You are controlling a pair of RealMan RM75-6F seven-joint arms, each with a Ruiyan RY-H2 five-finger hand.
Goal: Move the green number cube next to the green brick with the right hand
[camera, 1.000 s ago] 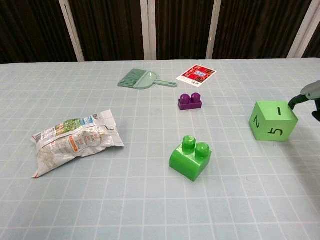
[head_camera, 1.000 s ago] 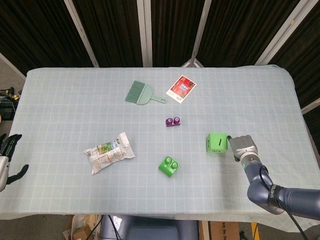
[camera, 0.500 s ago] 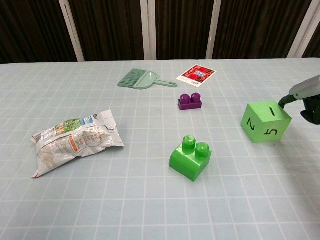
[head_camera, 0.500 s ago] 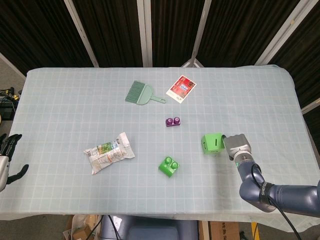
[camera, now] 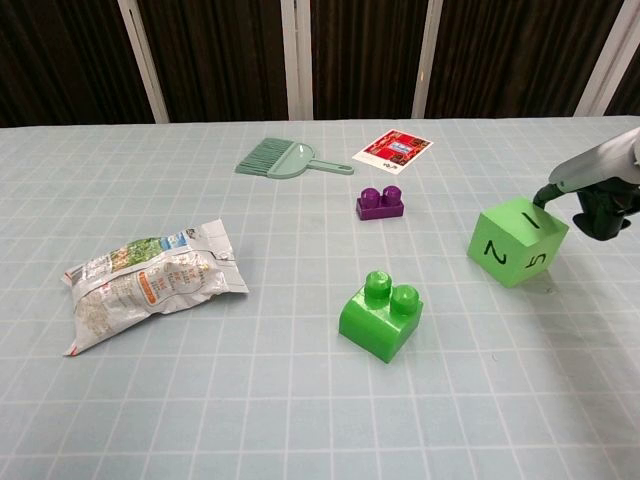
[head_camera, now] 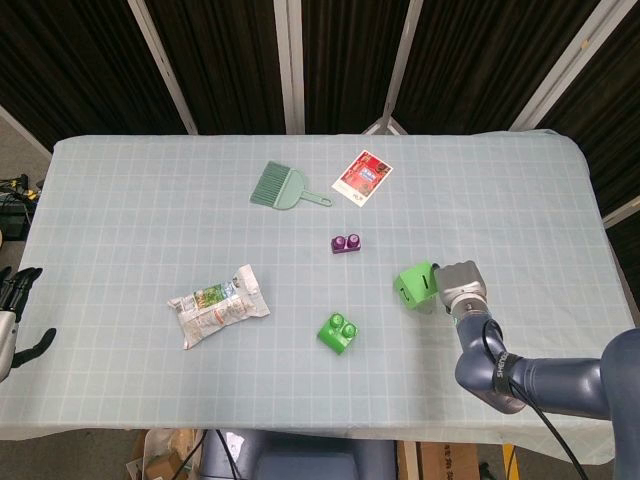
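Observation:
The green number cube (head_camera: pixel 414 286) (camera: pixel 516 241) sits flat on the table, right of the green brick (head_camera: pixel 338 332) (camera: pixel 381 316) and about a cube's width from it. My right hand (head_camera: pixel 458 288) (camera: pixel 597 192) is against the cube's right side. A dark fingertip (camera: pixel 546 194) touches the cube's upper right edge, and the other fingers curl in behind it, around nothing. The cube shows the numbers 1, 2 and 5 in the chest view. My left hand (head_camera: pixel 15 320) hangs off the table's left edge with its fingers spread and nothing in it.
A purple brick (head_camera: pixel 346 243) (camera: pixel 380 203) lies beyond the green brick. A snack bag (head_camera: pixel 218 305) (camera: pixel 150 282) lies to the left. A green hand brush (head_camera: pixel 280 187) (camera: pixel 275 160) and a red card (head_camera: pixel 363 176) (camera: pixel 393 150) are at the back.
My right hand has moved left, pushing the number cube toward the green brick. The cube has turned along the way. The left hand has not moved.

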